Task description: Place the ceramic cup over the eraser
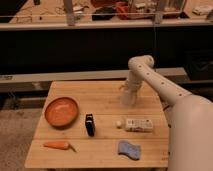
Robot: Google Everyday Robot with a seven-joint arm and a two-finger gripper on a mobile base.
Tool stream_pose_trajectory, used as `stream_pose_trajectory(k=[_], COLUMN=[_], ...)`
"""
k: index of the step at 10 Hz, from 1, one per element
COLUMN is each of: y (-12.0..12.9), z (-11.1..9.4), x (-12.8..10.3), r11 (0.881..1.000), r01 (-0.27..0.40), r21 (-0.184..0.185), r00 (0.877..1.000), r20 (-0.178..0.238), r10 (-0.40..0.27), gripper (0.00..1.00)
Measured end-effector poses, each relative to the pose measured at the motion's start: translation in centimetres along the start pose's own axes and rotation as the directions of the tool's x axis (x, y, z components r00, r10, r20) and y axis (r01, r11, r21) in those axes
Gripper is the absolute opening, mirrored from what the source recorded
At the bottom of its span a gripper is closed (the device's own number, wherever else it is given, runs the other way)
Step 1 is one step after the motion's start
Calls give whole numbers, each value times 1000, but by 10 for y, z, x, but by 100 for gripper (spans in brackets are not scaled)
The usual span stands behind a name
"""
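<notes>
The wooden counter [105,102] carries six things, and the robot's white arm [165,87] reaches in over its right edge. The arm bends at a rounded joint above the far edge and drops toward the counter's far right corner. The tool [128,91] hangs there at the end of the arm, right at the ceramic cup [127,100]. The cup is a pale, upright shape standing on the counter a little in from the far edge. Tool and cup run together in one whitish mass, so I cannot tell whether the tool is wide, narrow or clamped on the cup.

The eraser [89,124] is a small black block standing near the middle of the counter, slightly toward the left and the near edge. It is well apart from the cup, with bare wood between the two.

A round orange-brown bowl [61,111] sits near the left edge, just beside the eraser. A carrot [57,145] lies by the near left corner, its thin end pointing right. A white labelled bottle [138,124] lies on its side toward the right edge, cap pointing left toward the eraser. A blue wavy-edged pad [129,149] lies close to the near edge, below the bottle.
</notes>
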Motion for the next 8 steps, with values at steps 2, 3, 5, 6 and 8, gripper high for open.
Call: stream_pose_trajectory(k=[2,3,5,6,8], y=[-1,-1,-1,0,0], z=[2,3,4,4,4], x=[-1,-1,-1,-1,-1], r11=[1000,1000,1000,1000,1000], r01=[4,4,3,0,1], r21=[-6,-7,-8,-9,-10], r00=[1000,1000,1000,1000,1000], r20=[2,1,-1,-1,-1], r10=[-4,-4,-3,0,-1], gripper=[76,67,52,50,45])
